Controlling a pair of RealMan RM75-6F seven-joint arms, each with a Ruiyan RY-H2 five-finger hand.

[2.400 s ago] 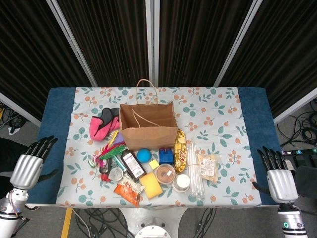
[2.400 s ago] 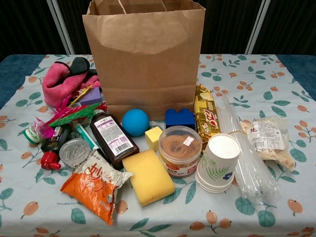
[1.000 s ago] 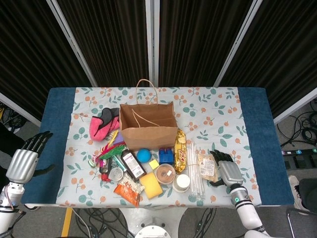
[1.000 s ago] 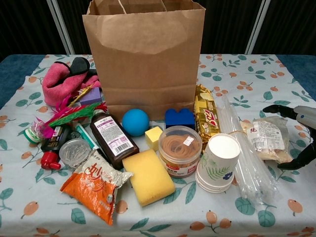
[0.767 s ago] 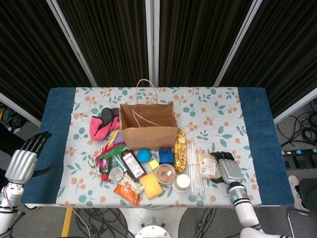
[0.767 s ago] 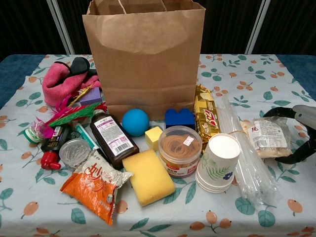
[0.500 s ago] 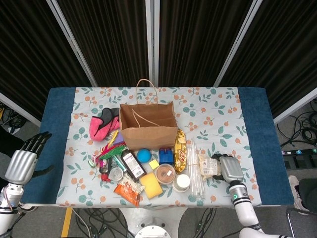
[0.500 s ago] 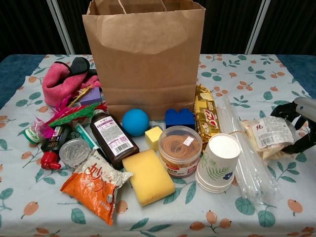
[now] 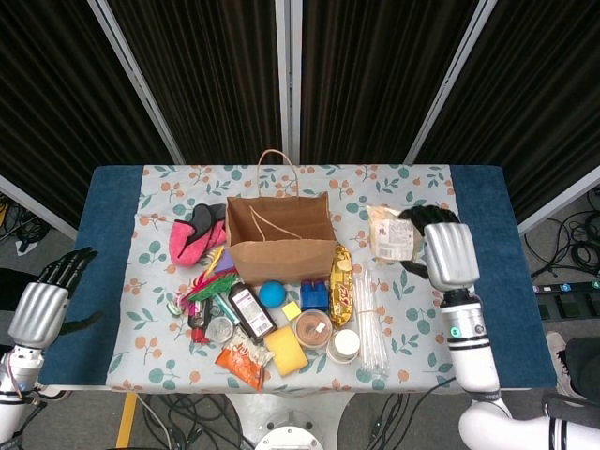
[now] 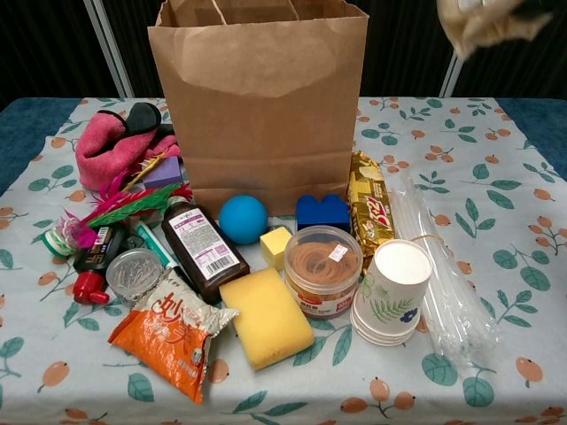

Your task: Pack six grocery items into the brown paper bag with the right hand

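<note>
The brown paper bag (image 9: 280, 239) stands open at the table's middle; in the chest view the bag (image 10: 261, 106) fills the upper centre. My right hand (image 9: 441, 251) is raised to the right of the bag and holds a clear snack packet (image 9: 391, 233) with a white label. In the chest view the snack packet (image 10: 483, 22) shows blurred at the top right corner. In front of the bag lie a blue ball (image 10: 243, 219), a yellow sponge (image 10: 266, 316), an orange snack pouch (image 10: 173, 332), a gold wrapped bar (image 10: 370, 209) and paper cups (image 10: 390, 290). My left hand (image 9: 39, 307) hangs open off the table's left edge.
A pink cloth (image 9: 192, 237) and feather toys (image 9: 208, 283) lie left of the bag. A brown bottle (image 10: 201, 249), a blue block (image 10: 322, 212), a tub of rubber bands (image 10: 322, 268) and a long clear sleeve (image 10: 443, 276) crowd the front.
My right hand closed on the snack packet at the table's right front, then lifted it up and back to the bag's right. The left hand stayed put.
</note>
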